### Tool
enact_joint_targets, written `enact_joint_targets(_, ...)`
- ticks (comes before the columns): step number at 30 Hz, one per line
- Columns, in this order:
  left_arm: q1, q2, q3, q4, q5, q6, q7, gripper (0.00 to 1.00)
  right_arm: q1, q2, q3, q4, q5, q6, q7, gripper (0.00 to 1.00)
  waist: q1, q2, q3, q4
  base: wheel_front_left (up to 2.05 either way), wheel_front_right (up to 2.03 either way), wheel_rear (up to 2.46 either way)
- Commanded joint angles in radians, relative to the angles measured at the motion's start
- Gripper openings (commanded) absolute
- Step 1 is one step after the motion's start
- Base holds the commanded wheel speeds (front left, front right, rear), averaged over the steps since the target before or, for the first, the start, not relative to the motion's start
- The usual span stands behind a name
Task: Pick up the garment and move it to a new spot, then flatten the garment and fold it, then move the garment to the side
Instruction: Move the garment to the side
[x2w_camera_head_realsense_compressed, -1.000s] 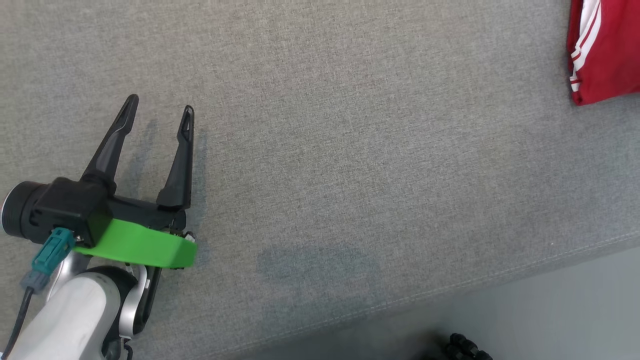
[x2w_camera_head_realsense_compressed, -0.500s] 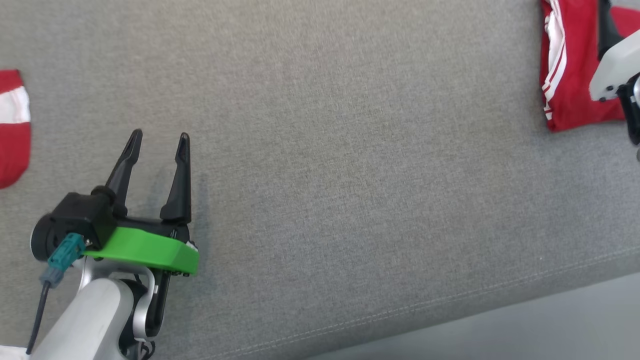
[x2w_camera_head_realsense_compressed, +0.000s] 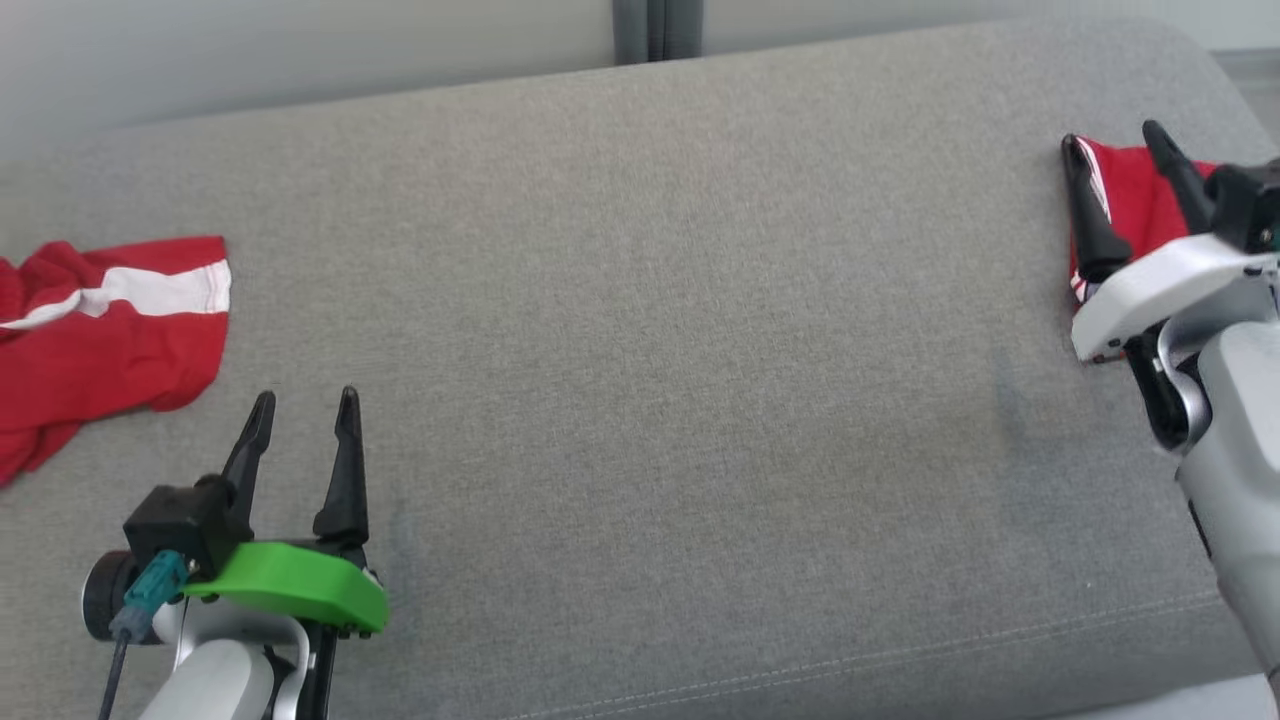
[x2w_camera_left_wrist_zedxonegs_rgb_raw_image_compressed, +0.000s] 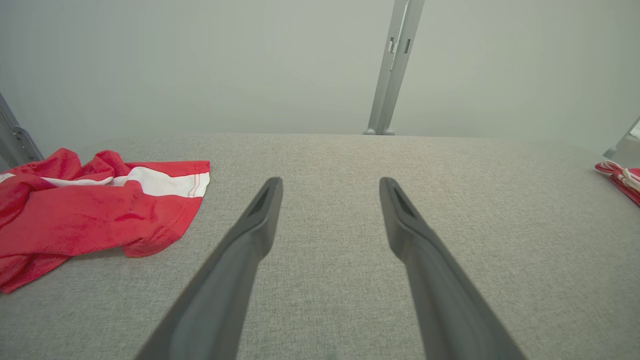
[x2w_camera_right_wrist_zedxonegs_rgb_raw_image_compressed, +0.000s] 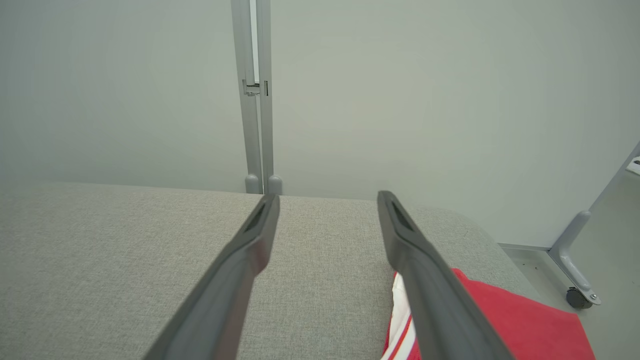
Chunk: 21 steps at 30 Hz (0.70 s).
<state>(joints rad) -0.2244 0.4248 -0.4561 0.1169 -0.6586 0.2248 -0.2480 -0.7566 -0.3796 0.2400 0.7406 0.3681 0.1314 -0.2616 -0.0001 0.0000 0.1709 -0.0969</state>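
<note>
A grey fabric-covered table (x2w_camera_head_realsense_compressed: 640, 300) stretches before a pale wall (x2w_camera_head_realsense_compressed: 300, 40). At its far left lies a crumpled red garment with a white band (x2w_camera_head_realsense_compressed: 90, 340), near but clear of the left hand (x2w_camera_head_realsense_compressed: 306, 395), whose two dark fingers stand apart over bare fabric, holding nothing. At the far right, the right hand (x2w_camera_head_realsense_compressed: 1109, 134), fingers likewise spread and empty, hangs over a folded red garment with white stripes (x2w_camera_head_realsense_compressed: 1135, 190).

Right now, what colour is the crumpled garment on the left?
Garment: red, white band; left wrist view.
</note>
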Motion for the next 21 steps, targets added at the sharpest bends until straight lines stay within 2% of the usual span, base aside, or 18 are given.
enact_joint_targets(1, 0.027, 0.000, 0.004, 0.008, -0.002, 0.001, -0.008, 1.00, 0.054, 0.008, -0.020, -0.037, -0.002, -0.001, -0.003, 1.00, 0.0001, 0.0000, -0.086, 0.049, 0.00, 0.00, 0.00)
enact_joint_targets(3, 0.063, -0.003, 0.016, 0.019, -0.006, -0.003, -0.011, 1.00, 0.154, 0.040, -0.065, -0.125, -0.024, -0.001, -0.003, 1.00, 0.0001, 0.0000, -0.116, 0.061, 0.00, 0.00, 0.00)
enact_joint_targets(13, 0.169, -0.018, 0.066, 0.002, 0.024, 0.017, -0.018, 1.00, 0.442, 0.199, -0.206, -0.429, -0.136, -0.001, 0.063, 1.00, 0.0001, 0.0000, -0.167, 0.079, 0.00, 0.00, 0.00)
enact_joint_targets(17, 0.204, -0.044, 0.100, -0.016, 0.043, 0.010, -0.018, 1.00, 0.544, 0.270, -0.233, -0.544, -0.193, -0.001, 0.100, 1.00, 0.0001, 0.0000, -0.173, 0.081, 0.00, 0.00, 0.00)
enact_joint_targets(21, 0.224, -0.061, 0.126, -0.032, 0.062, 0.001, -0.018, 1.00, 0.603, 0.303, -0.240, -0.606, -0.216, -0.001, 0.120, 1.00, 0.0001, 0.0000, -0.176, 0.079, 0.00, 0.00, 0.00)
